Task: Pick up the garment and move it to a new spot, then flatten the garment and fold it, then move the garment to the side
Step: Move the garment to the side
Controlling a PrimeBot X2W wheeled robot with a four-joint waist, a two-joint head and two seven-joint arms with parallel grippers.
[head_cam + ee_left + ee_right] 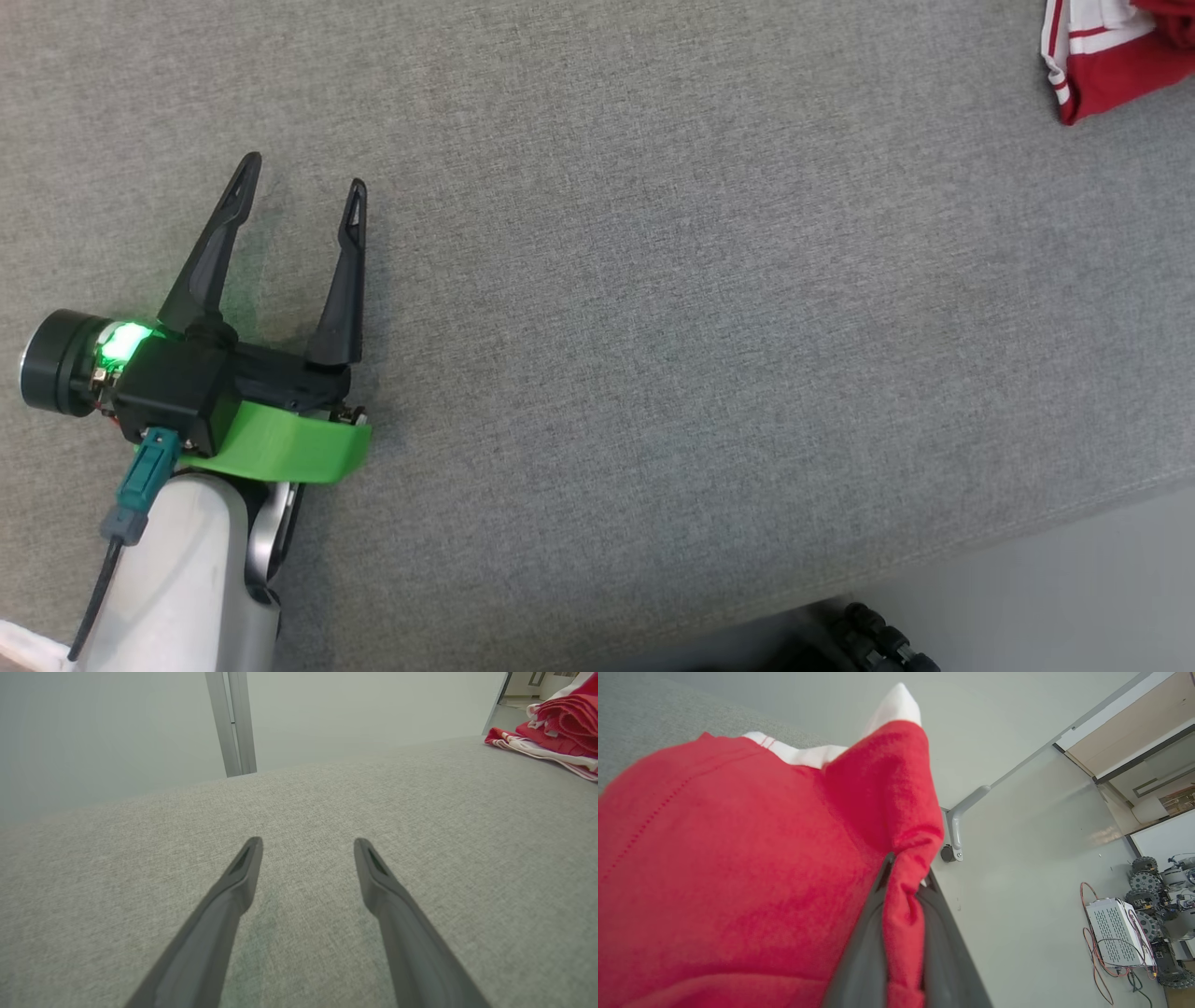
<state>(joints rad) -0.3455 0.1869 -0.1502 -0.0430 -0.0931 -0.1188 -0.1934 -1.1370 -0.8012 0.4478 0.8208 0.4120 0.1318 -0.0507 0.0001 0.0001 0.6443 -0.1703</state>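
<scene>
The garment [1106, 51] is red with white striped trim and lies bunched at the far right corner of the grey surface. In the left wrist view the garment [558, 730] sits heaped at the upper right. My left gripper [303, 191] rests open over bare grey fabric at the left, nothing between its fingers [243, 872]. In the right wrist view my right gripper [906, 877] is shut on a pinched fold of the red garment [738, 868], which bulges across the left of that view.
The grey padded surface [653, 327] stretches between the left gripper and the garment. Its near right edge [1027, 527] drops to a pale floor. Beyond the garment the right wrist view shows a white box with cables [1118, 931] and wheeled machinery on the floor.
</scene>
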